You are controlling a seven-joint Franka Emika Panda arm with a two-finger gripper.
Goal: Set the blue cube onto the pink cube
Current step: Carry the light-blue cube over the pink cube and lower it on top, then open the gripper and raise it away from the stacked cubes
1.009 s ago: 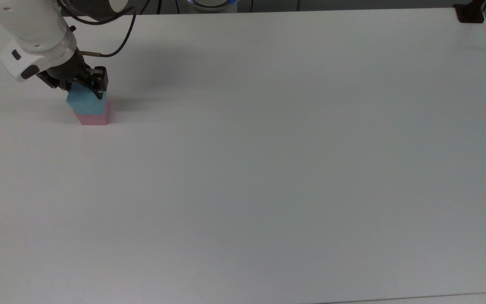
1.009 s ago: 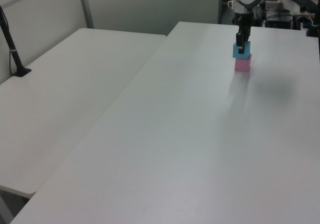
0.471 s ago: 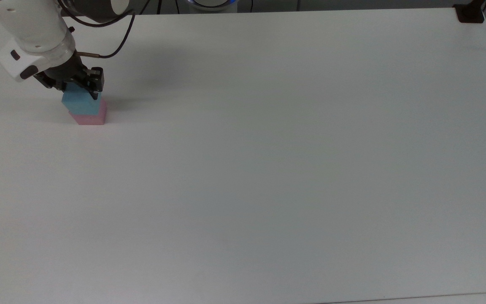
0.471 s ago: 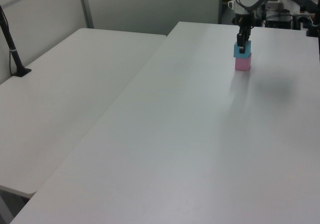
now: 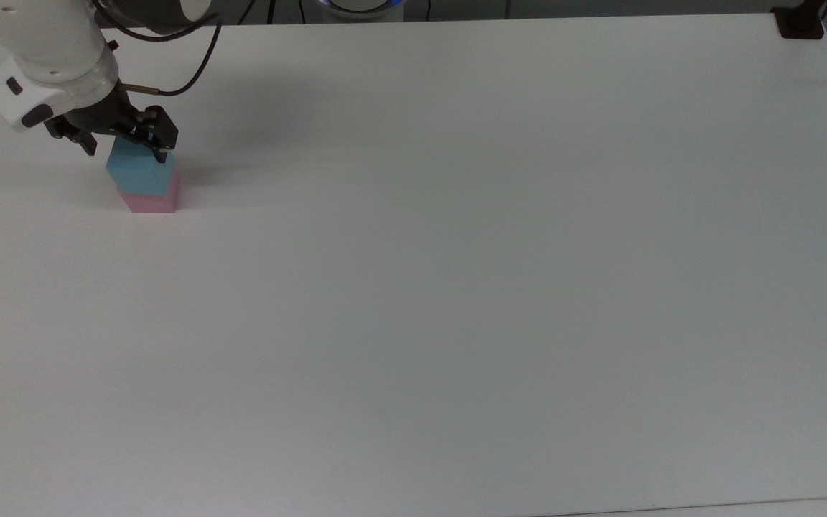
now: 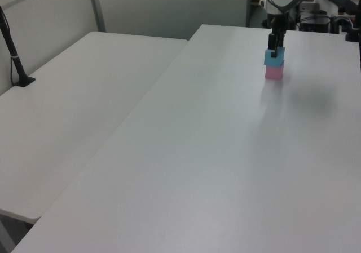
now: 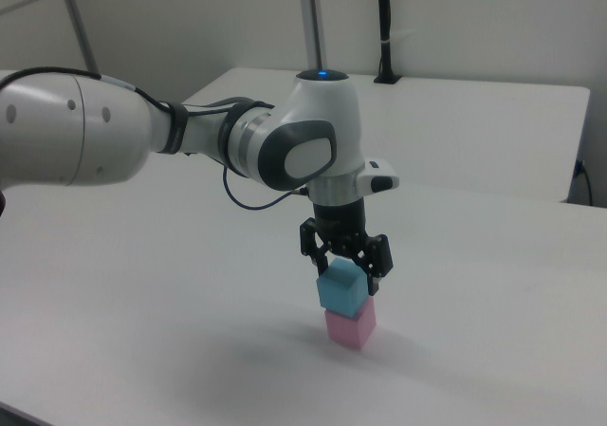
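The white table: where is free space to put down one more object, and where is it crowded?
The white table is bare from the stacked cubes to the top view's right and bottom edges. It is crowded at the top view's upper left, where the open gripper straddles the blue cube sitting on the pink cube.

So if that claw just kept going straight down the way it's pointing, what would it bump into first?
Most likely the blue cube, directly beneath the gripper, stacked on the pink cube. Its open fingers might straddle it.

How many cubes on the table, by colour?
Blue cube: 1, stacked on the pink one
Pink cube: 1, on the table
Total: 2
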